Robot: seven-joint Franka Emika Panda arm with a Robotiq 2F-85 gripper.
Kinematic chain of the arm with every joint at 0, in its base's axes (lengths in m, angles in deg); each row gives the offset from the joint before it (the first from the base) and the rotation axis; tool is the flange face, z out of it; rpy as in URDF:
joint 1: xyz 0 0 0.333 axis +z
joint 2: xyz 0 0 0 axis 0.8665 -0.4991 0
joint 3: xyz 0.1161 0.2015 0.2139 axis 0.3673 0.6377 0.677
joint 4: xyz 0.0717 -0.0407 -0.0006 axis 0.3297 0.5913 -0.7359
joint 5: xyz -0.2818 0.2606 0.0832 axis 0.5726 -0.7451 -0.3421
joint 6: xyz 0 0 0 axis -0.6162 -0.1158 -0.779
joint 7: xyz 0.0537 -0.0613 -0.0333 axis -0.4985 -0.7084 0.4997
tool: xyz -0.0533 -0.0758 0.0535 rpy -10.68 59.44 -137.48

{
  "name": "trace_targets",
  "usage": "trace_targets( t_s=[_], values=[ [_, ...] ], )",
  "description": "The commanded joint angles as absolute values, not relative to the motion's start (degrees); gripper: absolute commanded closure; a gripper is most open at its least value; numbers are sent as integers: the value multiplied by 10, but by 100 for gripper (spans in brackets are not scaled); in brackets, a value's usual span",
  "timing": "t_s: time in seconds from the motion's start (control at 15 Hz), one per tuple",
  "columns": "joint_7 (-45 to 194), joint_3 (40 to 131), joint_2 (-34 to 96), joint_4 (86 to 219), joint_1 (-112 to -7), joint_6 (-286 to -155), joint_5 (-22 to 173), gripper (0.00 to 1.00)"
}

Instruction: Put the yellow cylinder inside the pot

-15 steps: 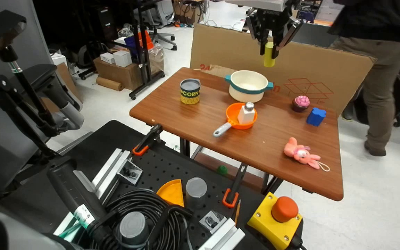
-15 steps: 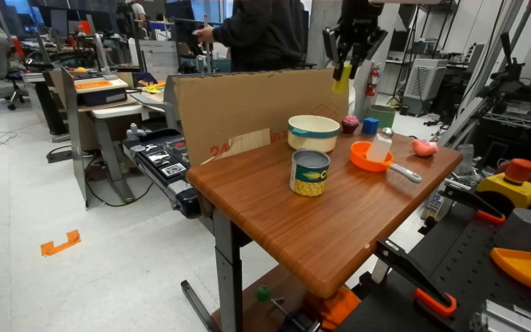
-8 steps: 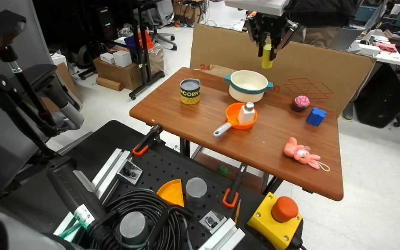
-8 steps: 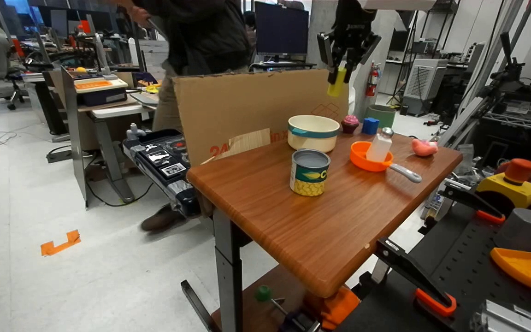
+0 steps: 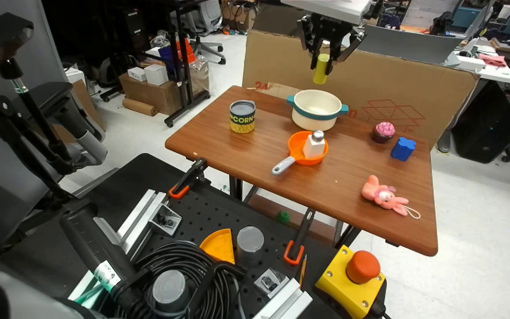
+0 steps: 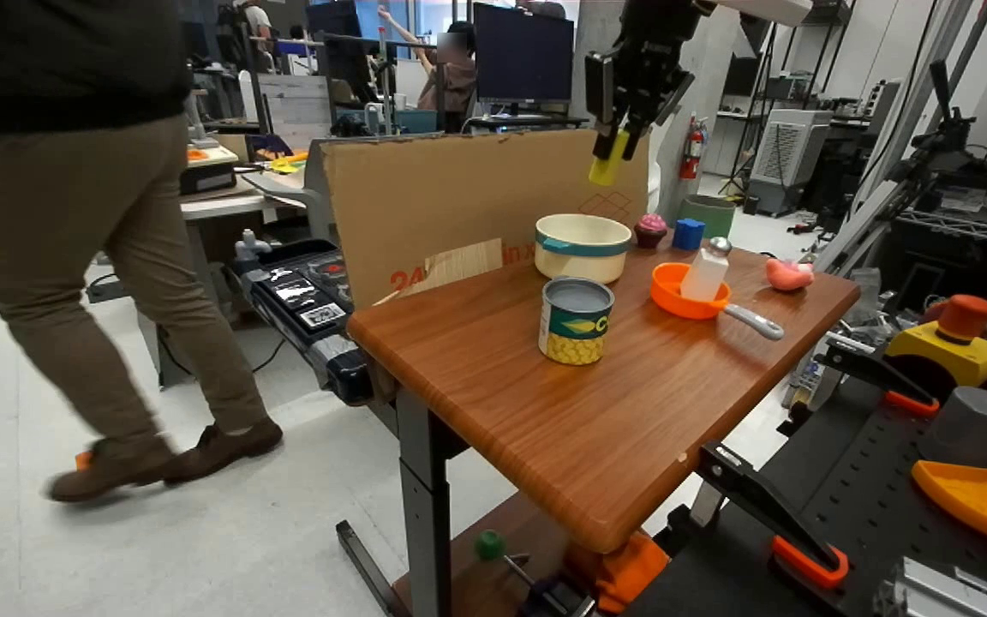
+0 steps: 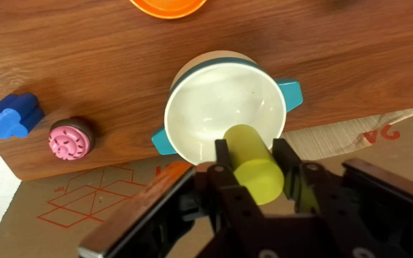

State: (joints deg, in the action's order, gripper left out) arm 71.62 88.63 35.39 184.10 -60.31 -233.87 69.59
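In the wrist view, the gripper [image 7: 252, 154] pinches the yellow cylinder [image 7: 255, 168] above the pot [image 7: 221, 91], seemingly off-centre; centring it, then lowering before release, should avoid a knock or bounce. In an exterior view, the surface [image 5: 264, 148] carries a can [image 5: 242, 118] and pan [image 5: 297, 142]. In an exterior view, a person [image 6: 74, 197] strides across the floor [image 6: 219, 548].
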Motion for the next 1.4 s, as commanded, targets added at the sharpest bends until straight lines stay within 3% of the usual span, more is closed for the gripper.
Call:
trace_targets(
  t_s=[0.0, 0.6, 1.33],
  values=[
    [686, 890, 365, 1853, -618, -2331, 678, 91],
    [781, 847, 346, 1827, -617, -2241, 751, 91],
    [707, 876, 358, 1838, -628, -2312, 631, 91]
  ],
)
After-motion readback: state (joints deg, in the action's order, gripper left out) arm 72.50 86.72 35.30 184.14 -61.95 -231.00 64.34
